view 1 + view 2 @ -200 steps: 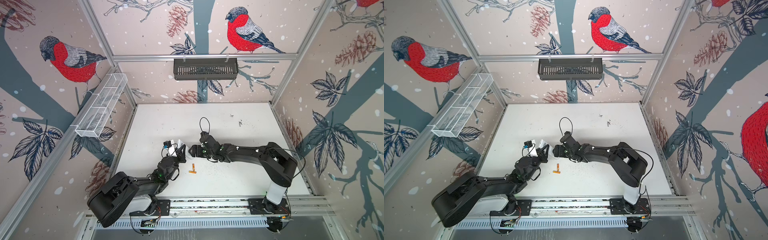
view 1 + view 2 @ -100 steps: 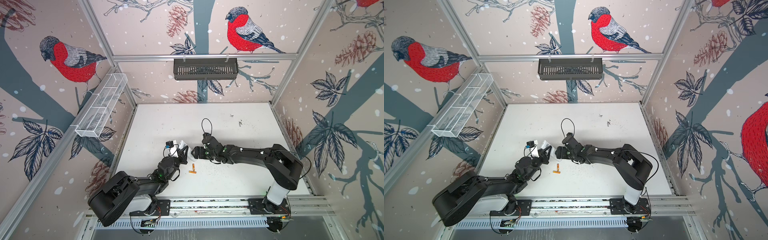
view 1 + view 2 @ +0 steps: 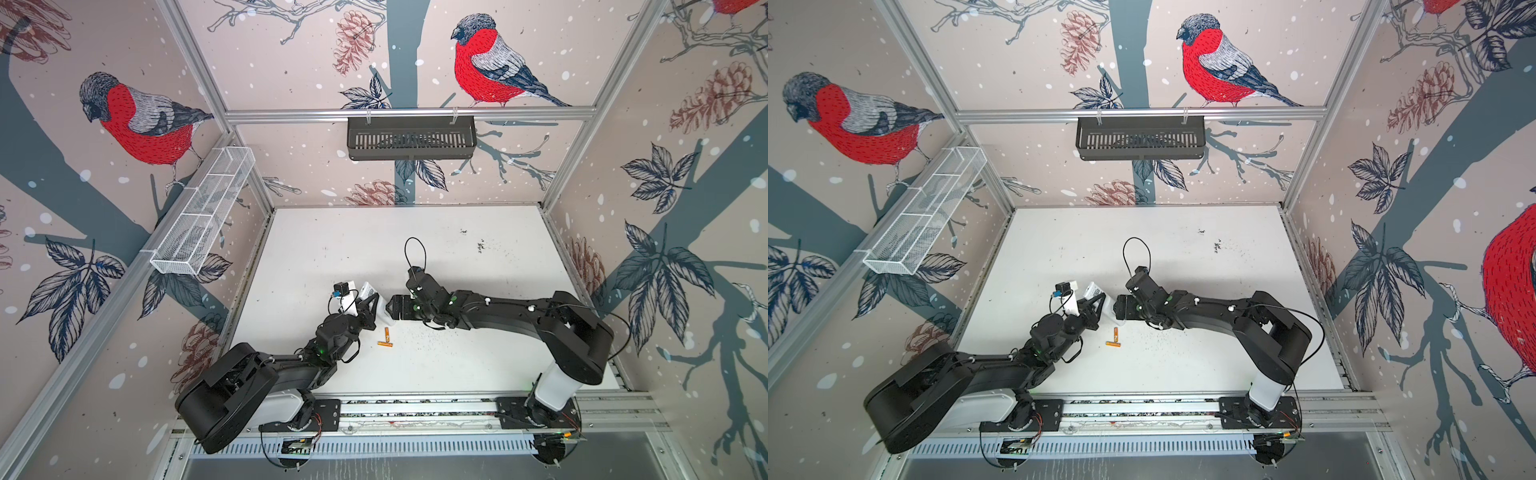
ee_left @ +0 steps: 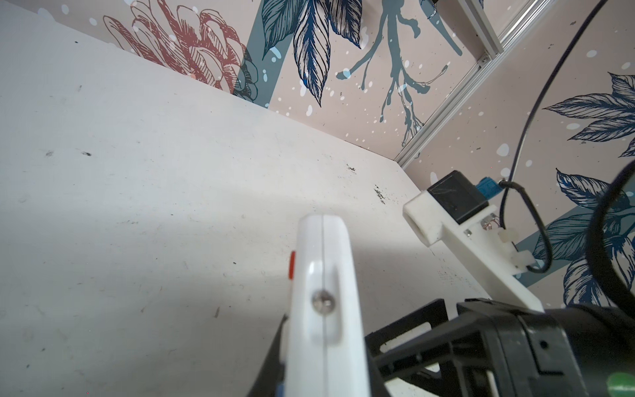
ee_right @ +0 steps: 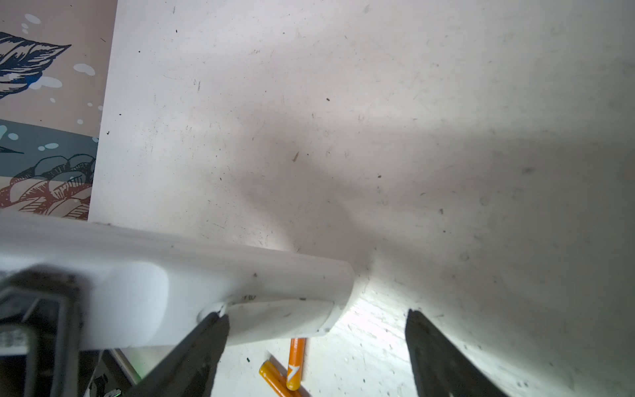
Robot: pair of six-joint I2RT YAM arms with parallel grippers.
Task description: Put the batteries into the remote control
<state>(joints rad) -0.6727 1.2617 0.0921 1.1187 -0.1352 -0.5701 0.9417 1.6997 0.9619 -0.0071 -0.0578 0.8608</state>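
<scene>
The left gripper (image 3: 369,302) is clamped on the remote control (image 4: 323,292), a slim, smooth white plastic bar held clear of the scuffed white table (image 3: 457,353). The left wrist view alone catches its seamed edge, a small silvery stud and an orange-red button. The right gripper (image 5: 315,312) stands spread wide with nothing held, one black finger (image 5: 206,343) right at the remote's rounded end. Just below that gripper lie the batteries (image 5: 296,357), two glossy orange cylinders meeting in an L, also plain in both top views.

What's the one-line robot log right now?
left gripper: shut on remote control | right gripper: open at its end | batteries: both on table
</scene>
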